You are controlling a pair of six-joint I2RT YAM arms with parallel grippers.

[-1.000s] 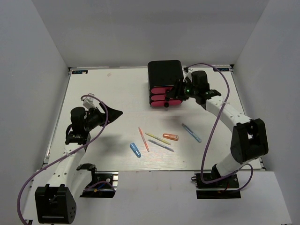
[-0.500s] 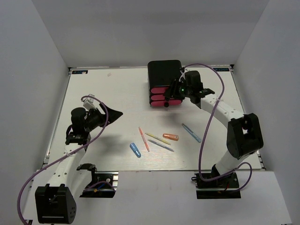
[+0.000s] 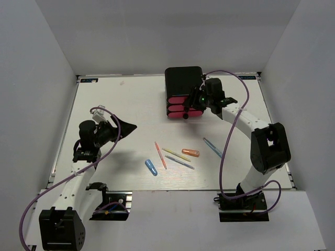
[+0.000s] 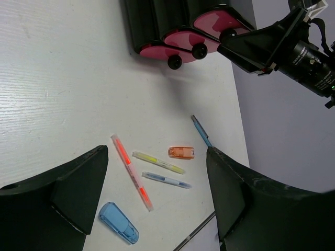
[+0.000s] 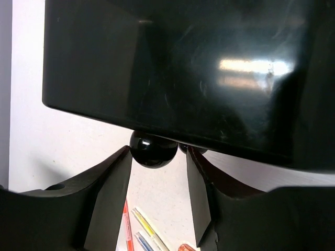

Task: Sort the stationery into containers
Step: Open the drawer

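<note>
Your right gripper is at the far drawers. Its two fingers stand apart, one on each side of a black knob. They are not squeezing it yet. I think they sit that way so you can pinch the knob and pull a drawer open. The six pens lie loose on the table, nearer than the drawers. Your left gripper hangs wide open on the left, holding nothing.

A robotics lab test cell: plain white panels wall in a white desk beyond and to the outer sides of the left end effector and right end effector. Purple cables trail from the arm bases.
</note>
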